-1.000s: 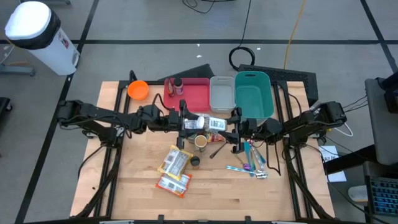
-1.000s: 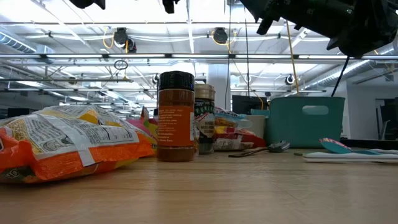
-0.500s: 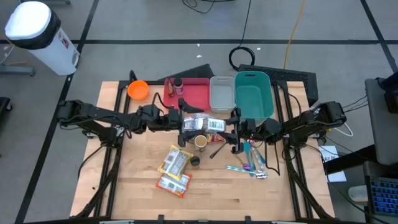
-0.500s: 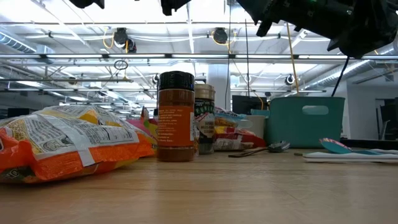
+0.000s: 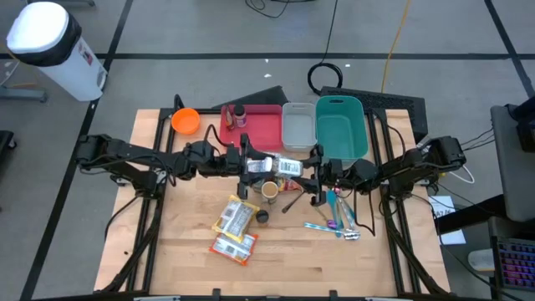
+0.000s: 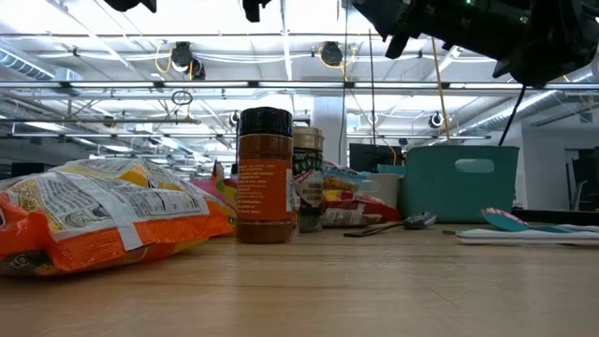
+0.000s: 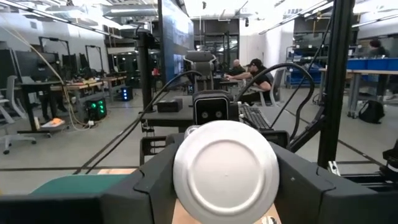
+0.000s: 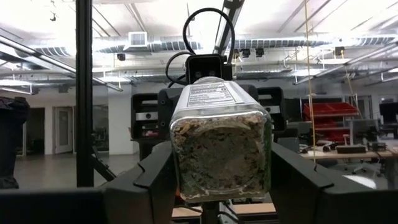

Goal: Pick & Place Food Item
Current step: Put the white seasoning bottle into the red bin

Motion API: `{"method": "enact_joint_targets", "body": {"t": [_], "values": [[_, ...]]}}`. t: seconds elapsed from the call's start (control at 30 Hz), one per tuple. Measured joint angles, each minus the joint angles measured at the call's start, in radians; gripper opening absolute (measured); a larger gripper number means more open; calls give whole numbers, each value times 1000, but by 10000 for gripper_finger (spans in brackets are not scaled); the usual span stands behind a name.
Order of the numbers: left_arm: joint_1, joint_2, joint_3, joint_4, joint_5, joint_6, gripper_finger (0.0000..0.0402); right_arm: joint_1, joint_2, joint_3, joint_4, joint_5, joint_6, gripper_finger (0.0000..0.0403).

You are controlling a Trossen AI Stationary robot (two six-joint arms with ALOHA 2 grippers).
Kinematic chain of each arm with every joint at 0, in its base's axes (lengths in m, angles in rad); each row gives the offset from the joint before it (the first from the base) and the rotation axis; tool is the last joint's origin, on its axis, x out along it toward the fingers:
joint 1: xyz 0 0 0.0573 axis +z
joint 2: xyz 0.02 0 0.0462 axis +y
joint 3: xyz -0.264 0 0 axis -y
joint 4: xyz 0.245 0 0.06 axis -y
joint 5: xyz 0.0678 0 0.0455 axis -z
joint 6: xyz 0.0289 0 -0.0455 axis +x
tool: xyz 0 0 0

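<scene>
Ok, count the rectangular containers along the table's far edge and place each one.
3, side by side: a red tray on the left, a grey bin in the middle, a teal bin on the right. None appears hidden.

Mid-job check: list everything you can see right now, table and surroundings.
held jar: one, clear with a white lid, level above mid-table
black-lidded jar: one, brown, mid-table
tan-lidded jar: one, mid-table
snack bags: two, orange-yellow, front, left of centre
bowl: one, orange, back left
tray: one, red, back
bottles: two, one reddish-brown, one black-capped, on the tray
grey bin: one, beside the tray
teal bin: one, beside the grey bin
utensils: several, teal and purple, right of centre
trash can: one, white, on the floor
people: at least two, seated far behind
left gripper: on the jar's lid end
right gripper: on its base end
</scene>
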Motion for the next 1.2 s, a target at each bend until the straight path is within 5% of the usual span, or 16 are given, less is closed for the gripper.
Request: {"method": "enact_joint_targets", "body": {"t": [0.07,0.23,0.3,0.53,0.73,1.2], "values": [[1,-20,0,-34,-2,-17,206,3,-1,1,-16,47,36,201],[8,-101,56,-261,-96,-1,206,-3,-87,-4,-198,103,98,361],[7,-121,107,-371,-161,15,206,-5,-138,-4,-312,88,124,382],[37,-142,308,-824,-324,36,206,-5,-270,-4,-572,85,137,318],[169,-90,416,-1027,-346,30,206,-5,-304,-4,-656,85,148,295],[529,-9,326,-1330,-202,-150,206,-5,-304,-4,-683,85,147,292]]}}
